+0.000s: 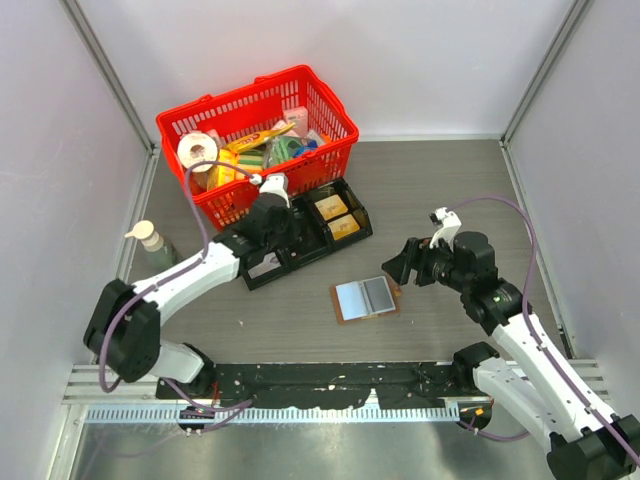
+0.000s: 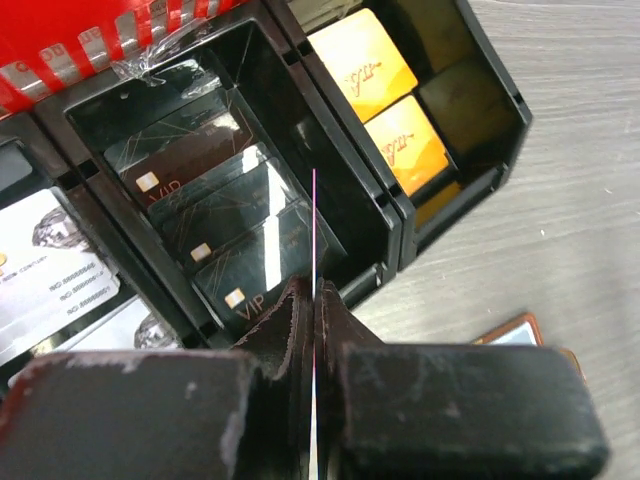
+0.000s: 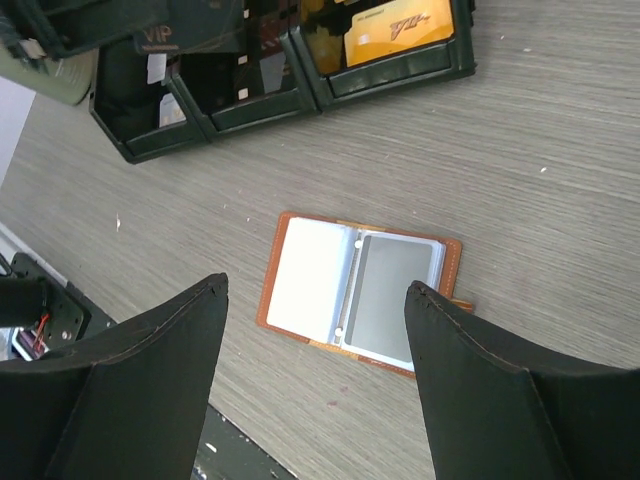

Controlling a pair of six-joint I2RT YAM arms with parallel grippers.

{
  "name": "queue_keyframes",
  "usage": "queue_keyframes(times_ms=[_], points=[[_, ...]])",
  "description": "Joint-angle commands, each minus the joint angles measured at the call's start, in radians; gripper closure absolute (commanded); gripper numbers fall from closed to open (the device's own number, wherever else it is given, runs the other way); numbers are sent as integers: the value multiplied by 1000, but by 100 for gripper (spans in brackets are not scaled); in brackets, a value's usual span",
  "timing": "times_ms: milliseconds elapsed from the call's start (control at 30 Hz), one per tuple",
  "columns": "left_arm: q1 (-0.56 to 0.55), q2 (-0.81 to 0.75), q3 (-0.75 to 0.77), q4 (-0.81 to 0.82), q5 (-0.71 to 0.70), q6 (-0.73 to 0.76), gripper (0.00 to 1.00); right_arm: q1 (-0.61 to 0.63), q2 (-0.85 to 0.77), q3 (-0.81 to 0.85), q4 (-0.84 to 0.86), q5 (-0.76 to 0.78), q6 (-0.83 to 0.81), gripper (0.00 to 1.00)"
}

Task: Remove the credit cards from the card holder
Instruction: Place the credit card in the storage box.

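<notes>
The card holder (image 1: 365, 298) lies open and flat on the table, brown edged with pale pages; the right wrist view shows it (image 3: 300, 275) with a grey card (image 3: 390, 298) in its right half. My right gripper (image 3: 316, 285) is open and empty, hovering above the holder; in the top view it (image 1: 400, 265) is just right of it. My left gripper (image 2: 316, 288) is shut on a thin credit card (image 2: 316, 230) seen edge-on, held over the black divided tray (image 2: 390, 210). In the top view the left gripper (image 1: 275, 235) is over that tray.
The black divided tray (image 1: 345, 240) holds dark VIP cards (image 2: 190, 150), orange cards (image 2: 365, 60) and white cards (image 2: 50, 260). A red basket (image 1: 330, 150) of groceries stands behind it. A pump bottle (image 1: 155, 240) stands at the left wall.
</notes>
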Motion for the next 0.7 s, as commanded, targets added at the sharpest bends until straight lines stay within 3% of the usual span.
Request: queue_keyframes(times_ms=[0, 133, 267, 667], points=[[9, 93, 63, 142, -83, -103, 100, 3, -31, -5, 28, 67, 16, 24], [9, 151, 63, 200, -65, -172, 99, 3, -39, -21, 28, 71, 24, 24], [10, 190, 64, 211, -66, -196, 90, 3, -30, -28, 30, 76, 44, 24], [9, 64, 32, 118, -146, -98, 36, 4, 10, -10, -4, 105, 42, 24]])
